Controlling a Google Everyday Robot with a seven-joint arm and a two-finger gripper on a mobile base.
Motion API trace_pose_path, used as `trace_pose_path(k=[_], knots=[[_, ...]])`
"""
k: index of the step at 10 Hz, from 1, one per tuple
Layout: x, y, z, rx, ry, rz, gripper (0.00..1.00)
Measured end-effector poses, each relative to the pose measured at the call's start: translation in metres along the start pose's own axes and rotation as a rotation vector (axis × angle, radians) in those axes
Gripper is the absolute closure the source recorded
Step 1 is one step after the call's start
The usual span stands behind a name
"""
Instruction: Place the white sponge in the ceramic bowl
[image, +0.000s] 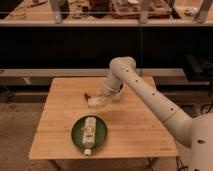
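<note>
The ceramic bowl (76, 135), a wide dark green dish, sits at the front middle of the wooden table. A long white bottle-like object (89, 132) lies in it. My gripper (98, 100) hangs from the white arm over the table's middle, behind the dish and a little to its right. A small pale pad, the white sponge (94, 104), shows at the gripper's tip, well above the tabletop, and the gripper is shut on it. The sponge is apart from the dish.
A small reddish-brown item (86, 94) lies on the wooden table (55, 115) just left of the gripper. My white arm (150, 97) crosses the table's right half. Dark shelving (60, 45) stands behind the table.
</note>
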Motion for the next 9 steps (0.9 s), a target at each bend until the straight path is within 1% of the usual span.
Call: trace_pose_path(k=[2, 3, 4, 5, 6, 8, 9], knots=[[0.000, 0.001, 0.002, 0.004, -0.002, 0.002, 1.00], [-0.002, 0.000, 0.003, 0.014, -0.009, 0.007, 1.00], [-0.004, -0.008, 0.006, 0.051, -0.041, 0.017, 1.00], [-0.005, -0.015, 0.004, 0.063, -0.056, 0.023, 1.00], [-0.008, -0.028, -0.003, 0.070, -0.078, 0.038, 1.00], [-0.008, -0.057, -0.021, 0.056, -0.106, 0.061, 1.00], [-0.009, -0.067, -0.024, 0.048, -0.124, 0.062, 1.00]])
